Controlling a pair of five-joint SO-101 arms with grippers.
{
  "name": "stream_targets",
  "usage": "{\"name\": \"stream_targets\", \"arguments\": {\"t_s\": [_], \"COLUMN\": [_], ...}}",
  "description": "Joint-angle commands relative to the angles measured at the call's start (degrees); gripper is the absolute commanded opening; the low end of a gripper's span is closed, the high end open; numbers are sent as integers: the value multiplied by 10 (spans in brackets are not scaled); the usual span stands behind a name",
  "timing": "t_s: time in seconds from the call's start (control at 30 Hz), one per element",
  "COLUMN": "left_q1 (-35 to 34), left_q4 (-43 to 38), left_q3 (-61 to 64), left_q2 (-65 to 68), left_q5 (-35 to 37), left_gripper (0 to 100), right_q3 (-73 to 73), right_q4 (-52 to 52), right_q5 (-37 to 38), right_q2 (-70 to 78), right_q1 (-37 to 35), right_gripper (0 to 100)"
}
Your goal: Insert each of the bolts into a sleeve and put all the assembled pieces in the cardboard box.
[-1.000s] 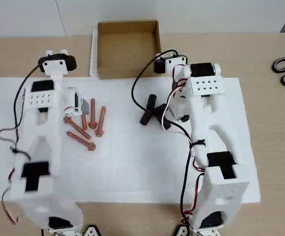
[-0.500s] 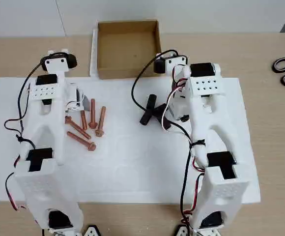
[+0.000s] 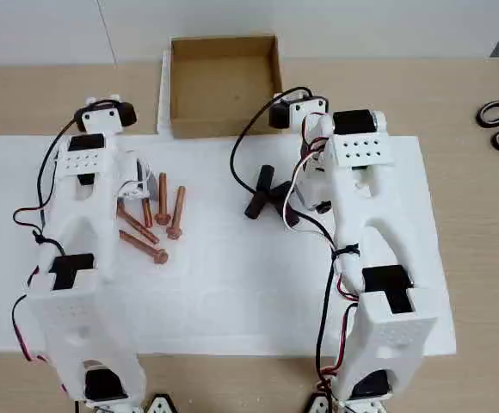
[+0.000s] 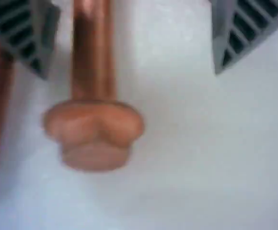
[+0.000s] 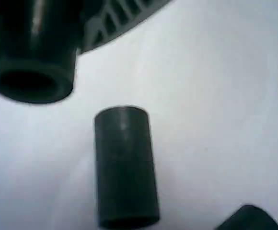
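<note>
My left tool [image 4: 132,69] stands apart astride a copper bolt [image 4: 93,96] with a flanged head, which lies on the white sheet [image 4: 201,158]. My right tool [image 3: 299,200] clamps a matte black sleeve [image 5: 31,52], hollow end showing, near a second sleeve [image 5: 124,167] lying flat.

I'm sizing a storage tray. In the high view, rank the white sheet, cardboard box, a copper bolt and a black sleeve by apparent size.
1. white sheet
2. cardboard box
3. copper bolt, longer
4. black sleeve, shorter but thicker; these last two are close.
</note>
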Motion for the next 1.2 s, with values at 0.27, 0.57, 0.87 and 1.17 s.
{"name": "stream_targets", "arguments": {"t_s": [0.27, 0.57, 0.87, 1.17], "left_q1": [-3, -2, 4, 23], "left_q4": [-23, -33, -36, -31], "left_q3": [-26, -56, -55, -55], "left_q2": [13, 18, 18, 18], "left_q5": [31, 32, 31, 29], "left_gripper": [163, 107, 72, 5], "right_q3": [-15, -15, -15, -14], "right_q4": [4, 4, 4, 5], "right_q5": [-6, -6, -6, -12], "right_q2": [-38, -37, -39, -39], "right_q1": [5, 4, 2, 2], "right_gripper": [35, 35, 35, 35]}}
